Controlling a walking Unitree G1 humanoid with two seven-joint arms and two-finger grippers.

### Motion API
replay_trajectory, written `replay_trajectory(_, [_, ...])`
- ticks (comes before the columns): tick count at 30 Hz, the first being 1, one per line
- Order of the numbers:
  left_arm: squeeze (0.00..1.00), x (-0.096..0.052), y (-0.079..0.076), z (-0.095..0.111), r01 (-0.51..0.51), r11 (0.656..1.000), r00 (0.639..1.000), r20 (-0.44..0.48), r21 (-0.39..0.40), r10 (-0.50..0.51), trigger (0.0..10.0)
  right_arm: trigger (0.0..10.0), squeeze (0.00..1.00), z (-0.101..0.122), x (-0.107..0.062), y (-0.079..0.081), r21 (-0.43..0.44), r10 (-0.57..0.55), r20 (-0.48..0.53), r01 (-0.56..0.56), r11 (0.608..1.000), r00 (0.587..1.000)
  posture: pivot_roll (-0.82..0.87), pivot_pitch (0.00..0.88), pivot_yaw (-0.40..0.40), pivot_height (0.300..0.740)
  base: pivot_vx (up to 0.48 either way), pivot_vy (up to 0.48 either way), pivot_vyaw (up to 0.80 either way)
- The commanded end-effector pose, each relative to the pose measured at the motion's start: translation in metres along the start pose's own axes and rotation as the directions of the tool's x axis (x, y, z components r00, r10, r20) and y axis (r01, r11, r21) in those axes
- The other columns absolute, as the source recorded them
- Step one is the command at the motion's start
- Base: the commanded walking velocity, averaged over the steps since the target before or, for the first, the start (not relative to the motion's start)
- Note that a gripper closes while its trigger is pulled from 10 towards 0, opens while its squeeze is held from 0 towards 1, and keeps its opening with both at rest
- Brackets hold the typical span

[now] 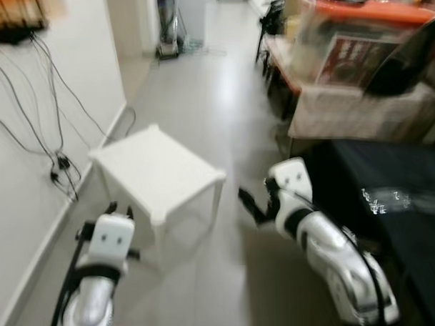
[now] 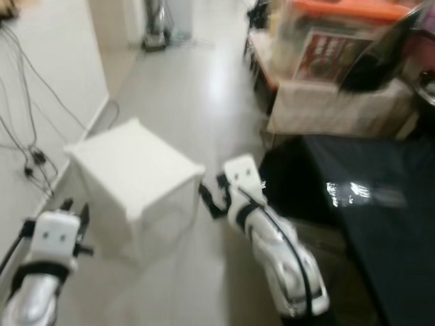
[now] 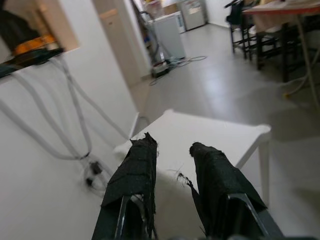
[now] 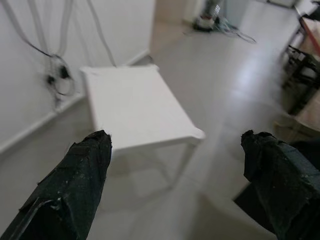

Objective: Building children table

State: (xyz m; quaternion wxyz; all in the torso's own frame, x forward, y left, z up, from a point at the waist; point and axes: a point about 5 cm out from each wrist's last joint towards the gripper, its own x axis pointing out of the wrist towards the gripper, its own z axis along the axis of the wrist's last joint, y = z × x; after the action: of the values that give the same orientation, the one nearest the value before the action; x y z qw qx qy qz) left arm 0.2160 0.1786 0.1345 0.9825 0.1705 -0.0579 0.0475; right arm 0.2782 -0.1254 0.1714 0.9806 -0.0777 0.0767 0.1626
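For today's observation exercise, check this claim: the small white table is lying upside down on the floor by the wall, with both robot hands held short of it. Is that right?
Not quite. The white table stands upright on its legs by the wall, as the left eye view shows. The rest holds: the left hand and right hand are both held short of it, touching nothing.

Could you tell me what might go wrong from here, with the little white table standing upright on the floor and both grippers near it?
1. The right gripper, fingers wide apart, hangs close to a table leg; a careless swing might shove the white table.
2. Loose cables dangle along the wall beside the table; the left gripper might snag them.
3. A dark low surface crowds the right arm, so it may bump there.
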Motion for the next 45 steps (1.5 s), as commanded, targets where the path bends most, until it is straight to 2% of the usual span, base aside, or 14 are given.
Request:
replay_trajectory(1, [0.00, -0.0004, -0.0007, -0.0026, 0.005, 1.000, 1.000, -0.014, -0.005, -0.005, 10.0, 10.0, 0.00, -0.0058, -0.0002, -0.0021, 0.006, -0.016, -0.022, 0.016, 1.000, 1.000, 0.01, 0.000, -0.069, 0.740, -0.439, 0.000, 0.00])
replay_trajectory(11, [0.00, 0.0006, -0.0007, -0.0024, 0.009, 1.000, 1.000, -0.011, -0.002, -0.009, 10.0, 10.0, 0.00, -0.0062, 0.0010, -0.0021, 0.009, -0.022, -0.019, 0.022, 1.000, 1.000, 0.01, 0.000, -0.067, 0.740, -0.422, 0.000, 0.00])
replay_trajectory(20, [0.00, 0.0021, -0.0012, -0.0016, 0.028, 0.999, 1.000, 0.004, 0.025, -0.028, 10.0, 10.0, 0.00, -0.0071, 0.0025, -0.0014, 0.003, -0.023, -0.017, 0.023, 1.000, 1.000, 0.01, 0.000, -0.064, 0.740, 0.000, 0.000, 0.00])
replay_trajectory(23, [0.00, 0.0022, -0.0030, 0.0001, 0.046, 0.999, 0.999, 0.013, 0.004, -0.046, 10.0, 10.0, 0.00, -0.0073, 0.0030, -0.0016, 0.001, -0.025, -0.015, 0.025, 1.000, 1.000, 0.01, 0.000, -0.063, 0.740, 0.000, -0.394, 0.00])
replay_trajectory(42, [0.00, 0.0015, -0.0052, -0.0001, 0.060, 0.998, 0.998, 0.015, 0.008, -0.061, 10.0, 10.0, 0.00, -0.0063, 0.0051, -0.0016, -0.003, -0.027, -0.005, 0.027, 1.000, 1.000, 0.02, 0.000, -0.064, 0.740, 0.000, -0.480, 0.00])
replay_trajectory(45, [0.00, 0.0015, -0.0048, 0.0001, 0.058, 0.998, 0.998, 0.017, 0.009, -0.058, 10.0, 10.0, 0.00, 0.0008, 0.0055, -0.0032, 0.050, -0.038, 0.049, 0.035, 0.998, 0.998, 0.02, 0.000, -0.065, 0.740, 0.000, -0.480, 0.00])
